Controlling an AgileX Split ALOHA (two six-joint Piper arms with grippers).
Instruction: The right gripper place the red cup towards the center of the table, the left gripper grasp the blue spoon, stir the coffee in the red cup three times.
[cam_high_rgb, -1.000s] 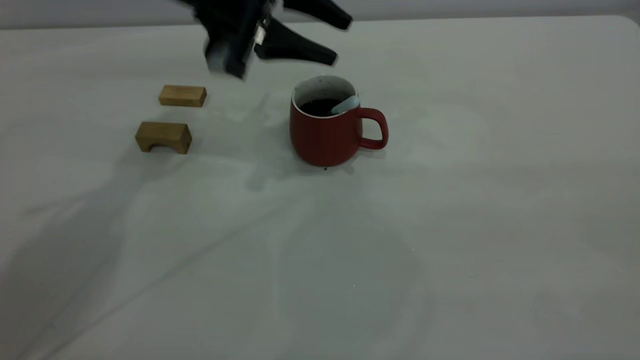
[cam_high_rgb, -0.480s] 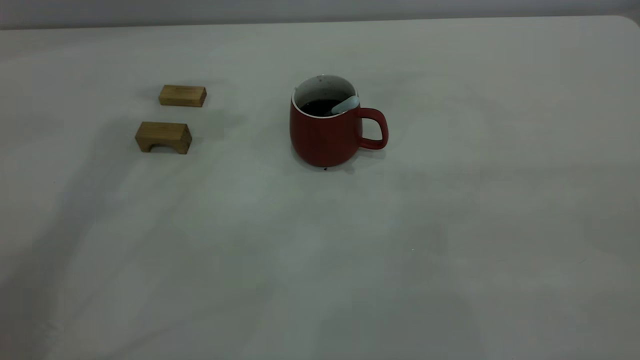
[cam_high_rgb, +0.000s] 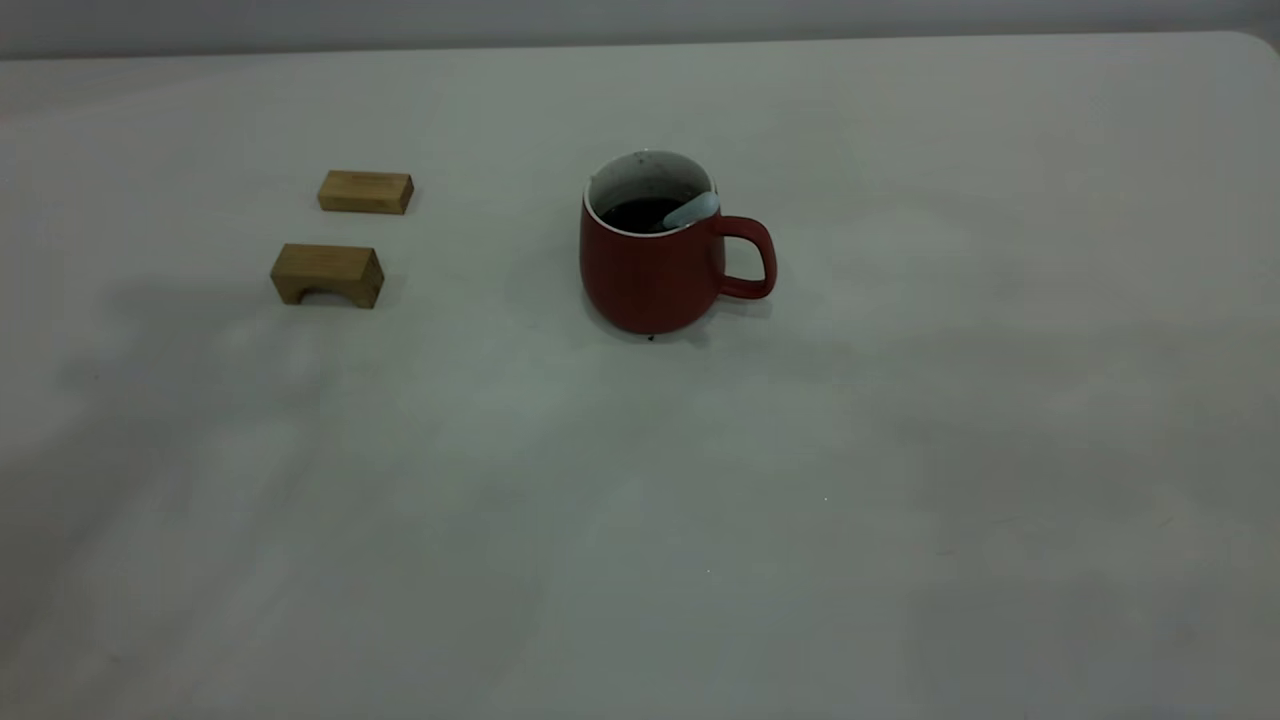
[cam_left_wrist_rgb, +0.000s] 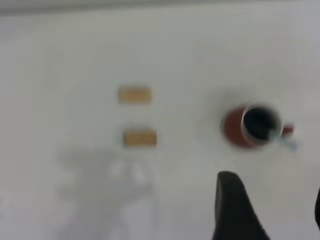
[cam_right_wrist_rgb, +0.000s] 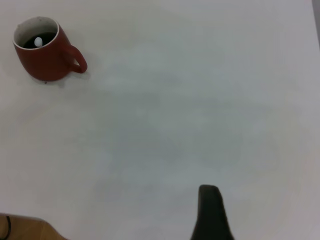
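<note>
The red cup (cam_high_rgb: 650, 270) stands upright near the middle of the table (cam_high_rgb: 900, 450), its handle pointing right. It holds dark coffee (cam_high_rgb: 635, 213). The blue spoon (cam_high_rgb: 692, 209) sits in the cup with its pale handle leaning on the rim above the cup's handle. Neither gripper shows in the exterior view. In the left wrist view my left gripper (cam_left_wrist_rgb: 275, 205) hovers high above the table, open and holding nothing, with the cup (cam_left_wrist_rgb: 250, 127) far off. In the right wrist view my right gripper (cam_right_wrist_rgb: 260, 215) shows one black finger (cam_right_wrist_rgb: 210, 212) with nothing beside it, far from the cup (cam_right_wrist_rgb: 45, 55).
Two tan wooden blocks lie left of the cup: a flat one (cam_high_rgb: 365, 191) farther back and an arch-shaped one (cam_high_rgb: 327, 274) nearer. The table's rounded corner is at the far right.
The left arm, open above and behind the cup a second ago, has withdrawn out of the exterior view. Cup, spoon and blocks have not moved.
</note>
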